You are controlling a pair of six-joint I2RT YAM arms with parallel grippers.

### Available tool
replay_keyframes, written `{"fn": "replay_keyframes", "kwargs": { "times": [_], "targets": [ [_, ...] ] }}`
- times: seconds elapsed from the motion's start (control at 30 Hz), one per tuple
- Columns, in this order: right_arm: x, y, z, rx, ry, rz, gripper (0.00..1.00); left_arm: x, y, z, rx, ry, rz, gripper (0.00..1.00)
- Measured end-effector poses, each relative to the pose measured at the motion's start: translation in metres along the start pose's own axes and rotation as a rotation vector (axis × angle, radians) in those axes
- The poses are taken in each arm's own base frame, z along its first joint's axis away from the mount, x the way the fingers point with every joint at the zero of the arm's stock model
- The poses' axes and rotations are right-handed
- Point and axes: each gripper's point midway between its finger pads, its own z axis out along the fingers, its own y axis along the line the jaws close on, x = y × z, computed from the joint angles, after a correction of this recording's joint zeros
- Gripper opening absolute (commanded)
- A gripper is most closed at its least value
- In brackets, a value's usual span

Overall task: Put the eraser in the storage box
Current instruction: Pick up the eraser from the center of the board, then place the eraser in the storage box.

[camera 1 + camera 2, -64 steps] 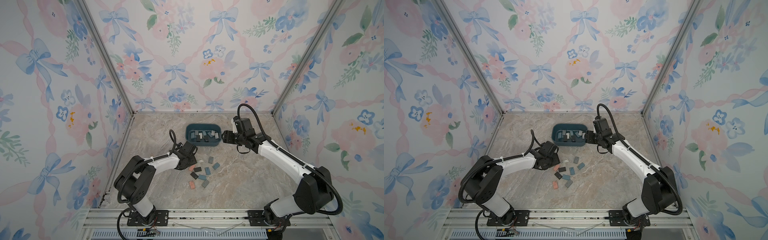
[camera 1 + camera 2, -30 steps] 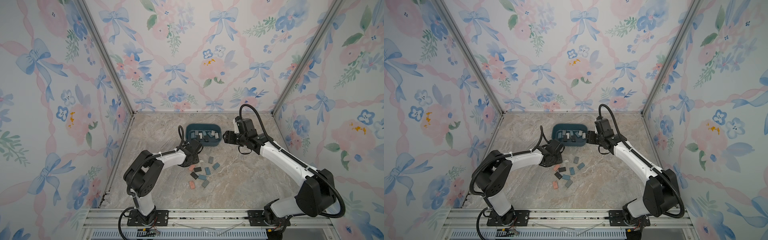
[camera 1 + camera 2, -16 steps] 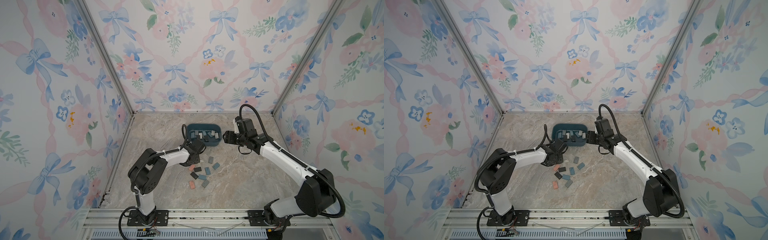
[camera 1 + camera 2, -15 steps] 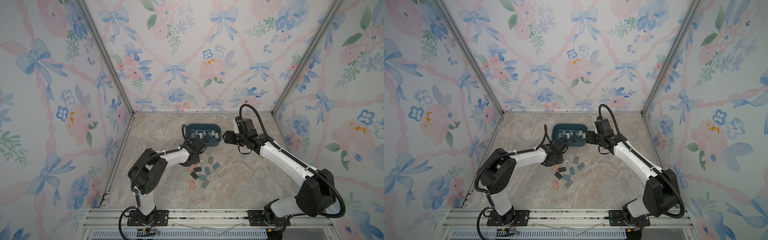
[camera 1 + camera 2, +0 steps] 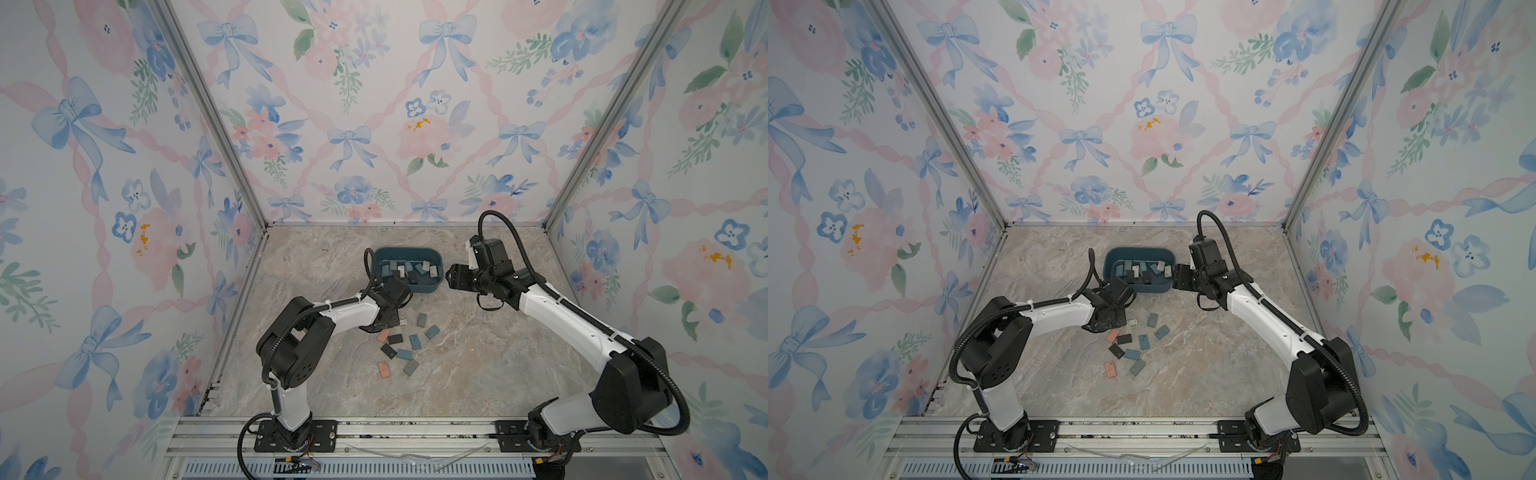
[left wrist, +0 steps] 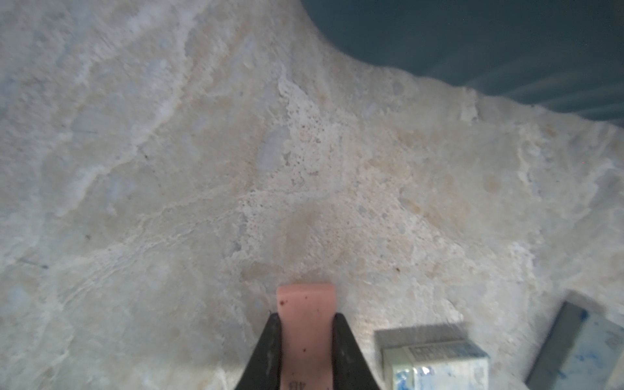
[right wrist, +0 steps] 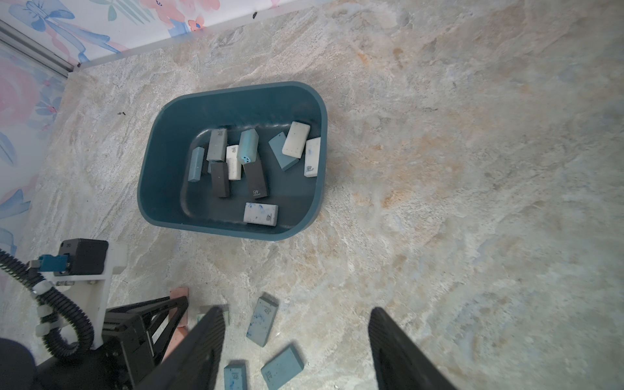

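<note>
In both top views: grips the pink eraser (image 5: pixel 383 335) in the left jaws, down by the surface (image 5: pixel 478 365), at the left edge of the loose erasers (image 5: pixel 414 341). Sits outside the storage box (image 5: pixel 409 250), near its front wall. Cannot tell whether lifted or resting. Holds the right jaws just beside the box's right end. Shows boxed erasers (image 5: pixel 401 271), pale, blue and dark, on the box floor.

In the left wrist view: pinches the pink eraser (image 6: pixel 305 304) between the two left fingers (image 6: pixel 268 351), pressed against its long sides, its rounded end poking past the tips. Has a white eraser (image 6: pixel 435 358) just beside it. Shows the box's teal wall (image 6: pixel 472 40) ahead, across bare surface.

In the right wrist view: spreads the right jaws wide, right fingers (image 7: pixel 202 351) over the surface, with blue erasers (image 7: pixel 261 320) lying below the gap. Looks down into the box (image 7: pixel 162 152): white, grey, pale blue and black pieces, some flat, some leaning on one another. Catches the left jaws clamped on the pink eraser (image 7: pixel 179 292), outside the box.
</note>
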Motion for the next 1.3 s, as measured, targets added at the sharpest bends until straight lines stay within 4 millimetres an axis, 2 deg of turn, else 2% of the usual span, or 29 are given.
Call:
{"fn": "replay_keyframes", "kwargs": {
  "times": [0.37, 0.7, 0.87, 1.07, 1.17, 1.3],
  "targets": [
    [-0.001, 0.0, -0.003, -0.002, -0.007, 0.001, 0.7, -0.003, -0.001, -0.007, 0.003, -0.001, 0.007, 0.2],
    [-0.002, 0.0, -0.005, -0.001, -0.011, 0.001, 0.7, -0.026, -0.015, -0.032, 0.06, -0.058, 0.009, 0.22],
    [0.001, -0.002, -0.006, 0.003, -0.007, 0.002, 0.7, -0.057, -0.03, -0.05, 0.11, -0.12, 0.011, 0.22],
    [0.003, -0.009, -0.013, 0.012, -0.009, 0.01, 0.7, -0.113, -0.05, -0.078, 0.181, -0.223, 0.01, 0.22],
    [0.001, -0.012, -0.018, 0.017, -0.018, 0.016, 0.7, -0.133, -0.058, -0.078, 0.196, -0.246, 0.022, 0.22],
    [0.001, -0.018, -0.022, 0.026, -0.021, 0.025, 0.7, -0.146, -0.064, -0.062, 0.19, -0.236, 0.049, 0.22]
  ]
}}
